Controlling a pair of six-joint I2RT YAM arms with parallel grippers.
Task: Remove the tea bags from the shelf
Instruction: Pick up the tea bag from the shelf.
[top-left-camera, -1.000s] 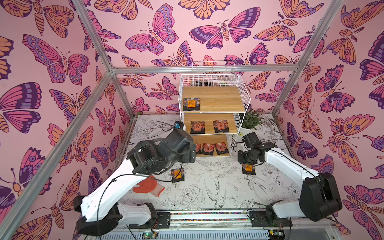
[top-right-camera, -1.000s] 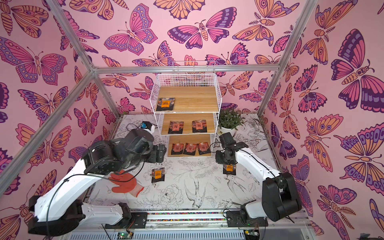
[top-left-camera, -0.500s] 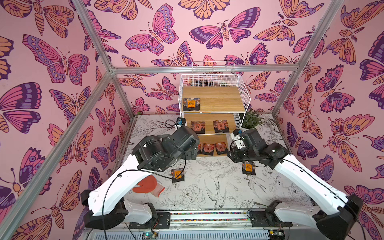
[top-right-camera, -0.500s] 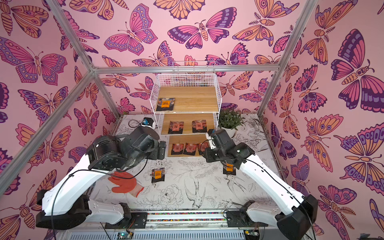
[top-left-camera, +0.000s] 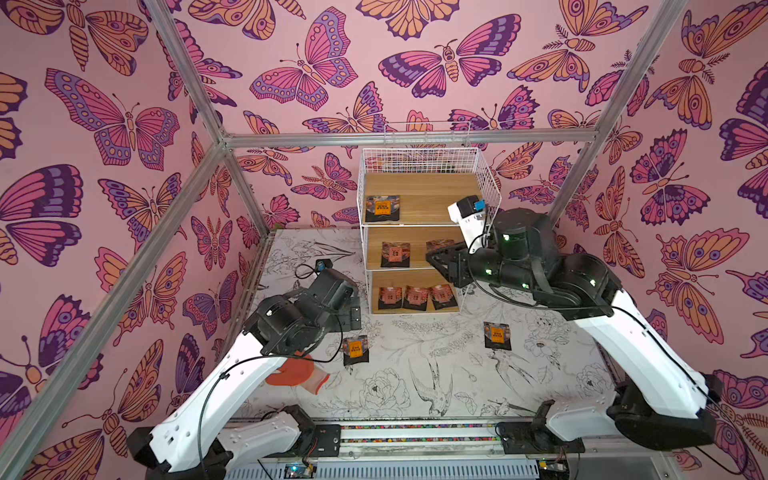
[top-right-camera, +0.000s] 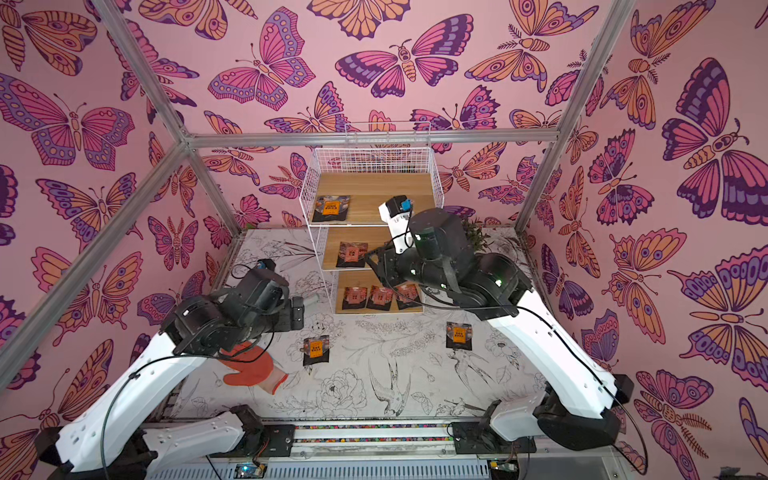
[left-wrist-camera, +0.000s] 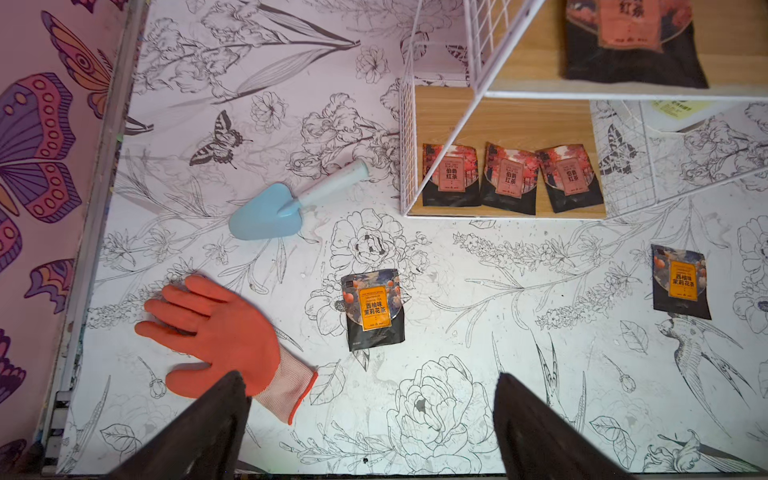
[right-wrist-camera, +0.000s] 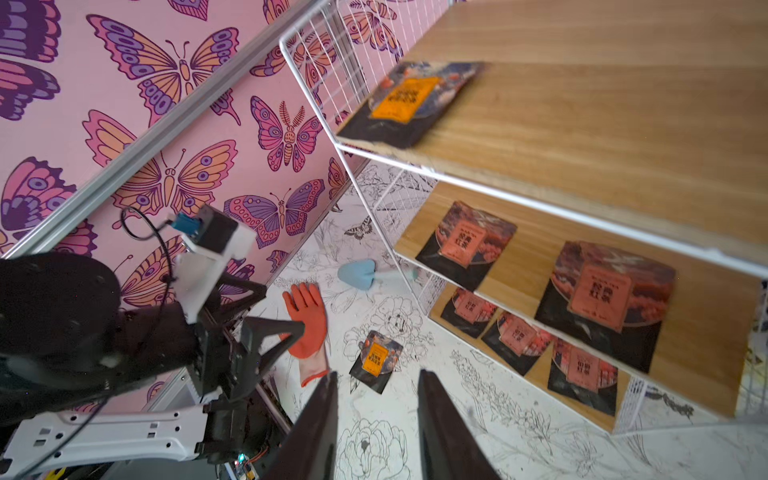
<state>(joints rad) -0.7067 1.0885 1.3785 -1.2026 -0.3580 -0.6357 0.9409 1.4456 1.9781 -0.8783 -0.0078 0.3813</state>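
The white wire shelf (top-left-camera: 432, 191) holds one orange-labelled tea bag (top-left-camera: 382, 209) on its top board, a reddish one (top-left-camera: 395, 254) on the middle board and three (top-left-camera: 415, 297) on the bottom board. Another middle-board bag (right-wrist-camera: 611, 299) is mostly hidden behind my right arm in both top views. Two orange-labelled tea bags (top-left-camera: 356, 350) (top-left-camera: 496, 336) lie on the table. My right gripper (top-left-camera: 432, 261) hovers at the front of the middle board, open with nothing between its fingers (right-wrist-camera: 320, 419). My left gripper (left-wrist-camera: 370, 415) is wide open and empty above the table, left of the shelf.
An orange rubber glove (top-left-camera: 297, 374) lies under my left arm. A light blue trowel (left-wrist-camera: 282, 208) rests on the table by the shelf's left side. A potted plant (top-right-camera: 473, 235) stands behind my right arm. Aluminium frame posts and pink walls enclose the table.
My right arm has lifted away from the tea bag on the table and swung up to the middle board, its jaws opening a little. My left gripper has drawn back slightly.
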